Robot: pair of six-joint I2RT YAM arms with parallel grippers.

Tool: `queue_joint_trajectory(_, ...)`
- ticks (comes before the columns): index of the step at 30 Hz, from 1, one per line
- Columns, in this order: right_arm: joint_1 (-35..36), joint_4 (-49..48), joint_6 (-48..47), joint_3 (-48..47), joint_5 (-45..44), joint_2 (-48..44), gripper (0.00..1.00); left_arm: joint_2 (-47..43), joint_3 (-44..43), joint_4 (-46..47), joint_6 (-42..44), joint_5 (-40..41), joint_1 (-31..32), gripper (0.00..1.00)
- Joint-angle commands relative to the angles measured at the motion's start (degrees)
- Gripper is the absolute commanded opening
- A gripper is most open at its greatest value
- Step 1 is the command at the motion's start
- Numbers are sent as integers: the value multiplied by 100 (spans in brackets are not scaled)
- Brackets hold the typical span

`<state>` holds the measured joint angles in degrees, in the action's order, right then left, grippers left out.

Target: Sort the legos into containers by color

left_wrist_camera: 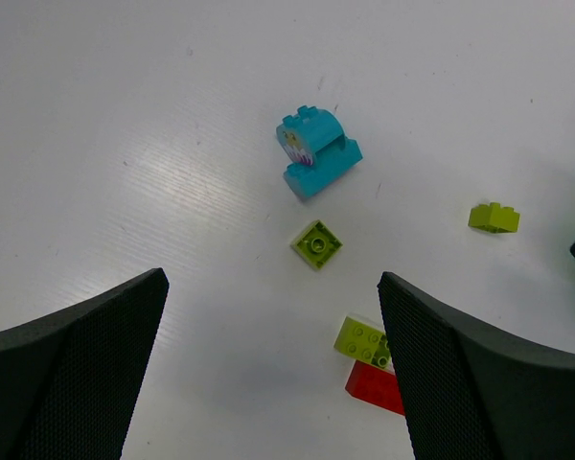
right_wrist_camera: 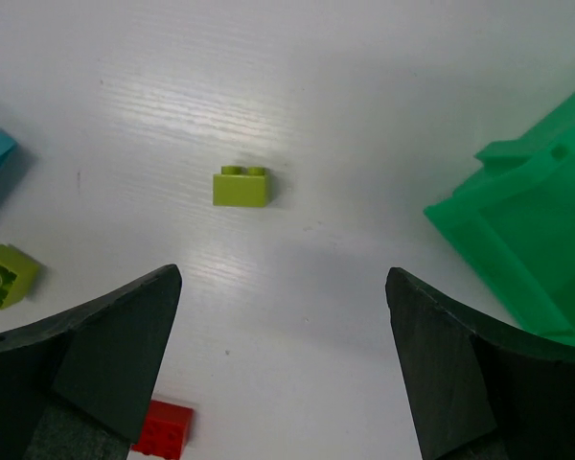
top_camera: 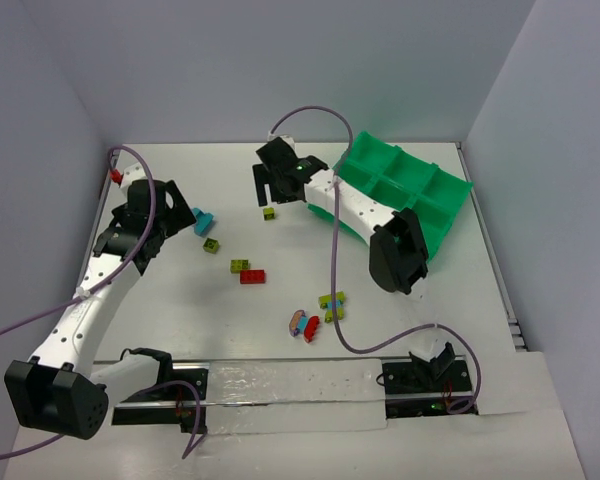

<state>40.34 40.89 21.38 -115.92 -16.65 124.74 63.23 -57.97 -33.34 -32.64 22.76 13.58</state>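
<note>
My left gripper (top_camera: 180,218) (left_wrist_camera: 271,283) is open and empty, hovering just left of a cyan-blue brick (top_camera: 203,222) (left_wrist_camera: 316,151). An olive brick (top_camera: 211,245) (left_wrist_camera: 316,242) lies beyond its fingertips, and an olive brick (left_wrist_camera: 362,340) and a red brick (top_camera: 252,277) (left_wrist_camera: 374,388) lie by its right finger. My right gripper (top_camera: 270,192) (right_wrist_camera: 282,276) is open and empty above another olive brick (top_camera: 269,213) (right_wrist_camera: 242,186). The green tray (top_camera: 410,190) (right_wrist_camera: 527,240) sits tilted at the back right, partly behind the right arm.
Two small clusters of bricks lie near the table's front edge: olive and cyan (top_camera: 331,300), pinkish and red (top_camera: 303,323). A red cable connector sits at the far left edge. The right arm's purple cable loops over the table. Walls close in the left, back and right.
</note>
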Motion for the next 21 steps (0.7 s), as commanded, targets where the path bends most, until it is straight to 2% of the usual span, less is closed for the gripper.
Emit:
queue_joint_trajectory(1,94,401,111,-1058,-57,456,95,-51,-270,-90,-61,120,30,99)
queue_joint_trajectory(9,158,463,389,-1885,48,1300,95,-126,-276,-111,-41,97,39,99)
queue_joint_trajectory(21,279,266,700,-2043,-452,1953,91,-208,-338,-229,39,121,39,99)
